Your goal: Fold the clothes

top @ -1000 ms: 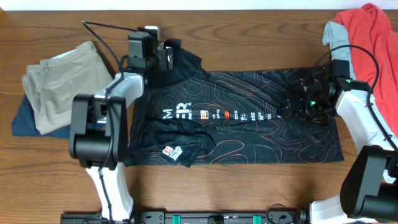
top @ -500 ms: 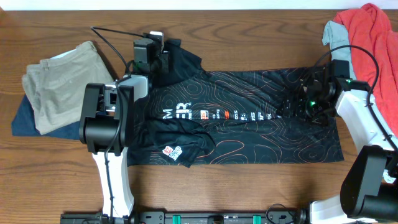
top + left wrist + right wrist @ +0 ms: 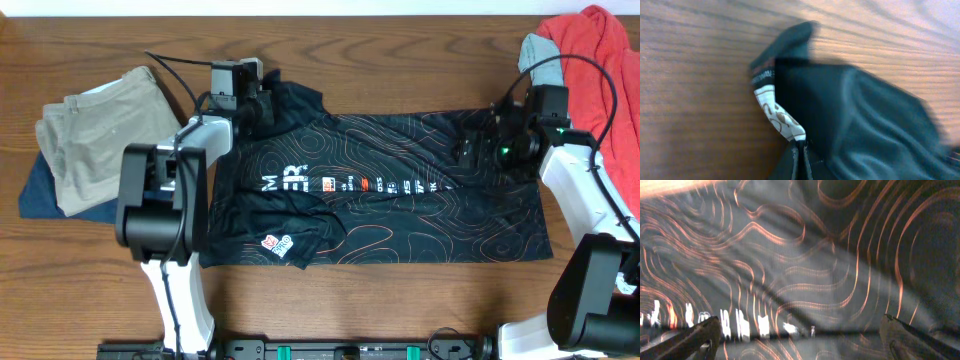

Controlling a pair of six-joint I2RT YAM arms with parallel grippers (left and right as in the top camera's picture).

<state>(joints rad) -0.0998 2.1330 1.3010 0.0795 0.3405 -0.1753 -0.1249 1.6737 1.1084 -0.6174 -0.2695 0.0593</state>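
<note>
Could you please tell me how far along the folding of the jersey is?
Done: only the lower sleeve appears folded inward; the jersey otherwise lies flat. In hand: the left gripper pinches the upper sleeve, and the right gripper is open over the hem end. Left: all the main body folds.

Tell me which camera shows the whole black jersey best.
The overhead view: the jersey lies spread across the table from sleeves to hem. The left wrist view shows only one bunched dark edge with a white printed strip; the right wrist view shows just a blurred close-up of its copper contour lines.
</note>
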